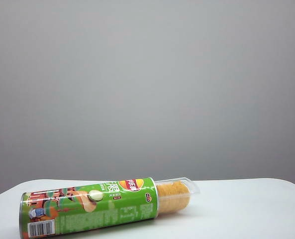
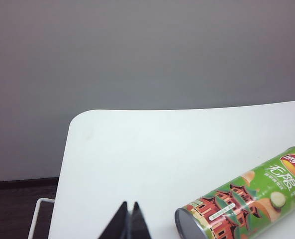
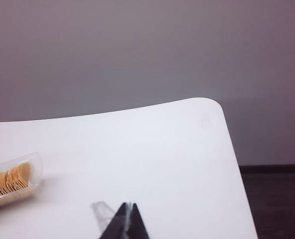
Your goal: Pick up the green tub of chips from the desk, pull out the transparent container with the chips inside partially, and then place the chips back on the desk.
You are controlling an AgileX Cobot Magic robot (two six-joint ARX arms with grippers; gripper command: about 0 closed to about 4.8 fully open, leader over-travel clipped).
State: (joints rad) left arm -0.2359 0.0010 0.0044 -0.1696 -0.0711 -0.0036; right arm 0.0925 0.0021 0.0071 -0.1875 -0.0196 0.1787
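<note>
Both claws closed, empty, clear of the can.
Left claw (image 2: 129,221) and right claw (image 3: 127,221) hang over near worktop (image 1: 246,209); beyond, green Lay's tub (image 1: 87,206) lies flat, transparent container (image 1: 179,191) of chips (image 1: 173,195) protruding from its right end.

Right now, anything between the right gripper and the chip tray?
Nothing. In the right wrist view only bare desk lies between the shut right gripper and the clear tray of chips.
</note>
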